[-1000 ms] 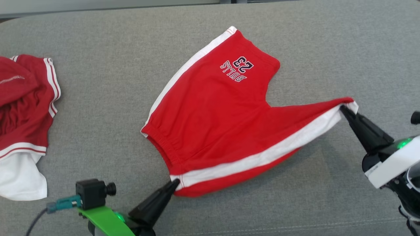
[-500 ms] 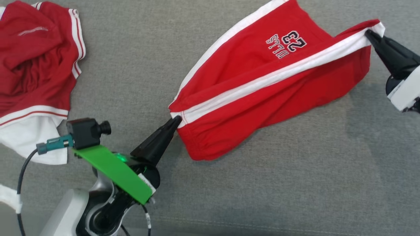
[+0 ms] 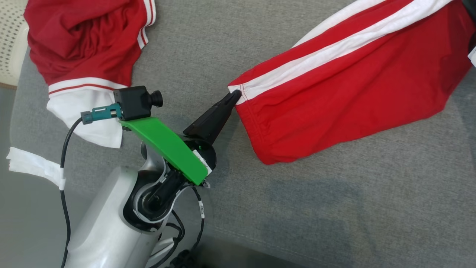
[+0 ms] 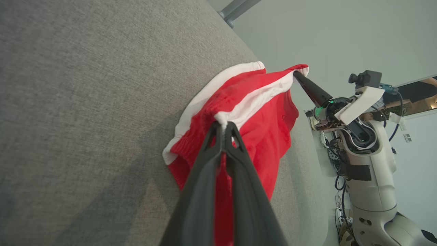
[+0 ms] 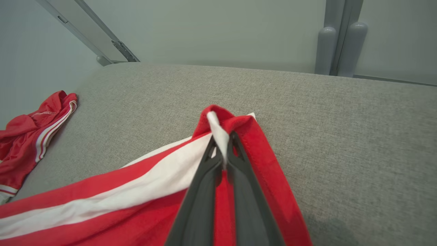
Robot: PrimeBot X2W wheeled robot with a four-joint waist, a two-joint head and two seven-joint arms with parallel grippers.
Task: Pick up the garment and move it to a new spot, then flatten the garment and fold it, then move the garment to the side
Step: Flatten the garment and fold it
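A crumpled dark red shirt [image 3: 85, 41] with white trim lies at eleven o'clock on the grey cushion [image 3: 334, 208], its white hem toward nine o'clock. A pale perforated panel [image 3: 13, 37] sits beyond the cushion's edge at ten o'clock.

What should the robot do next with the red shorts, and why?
Probably lower the shorts onto the bare grey cushion. The left pincer and the right pincer are each shut on an end of the white stripe, so the shorts hang stretched and ready to lay flat.
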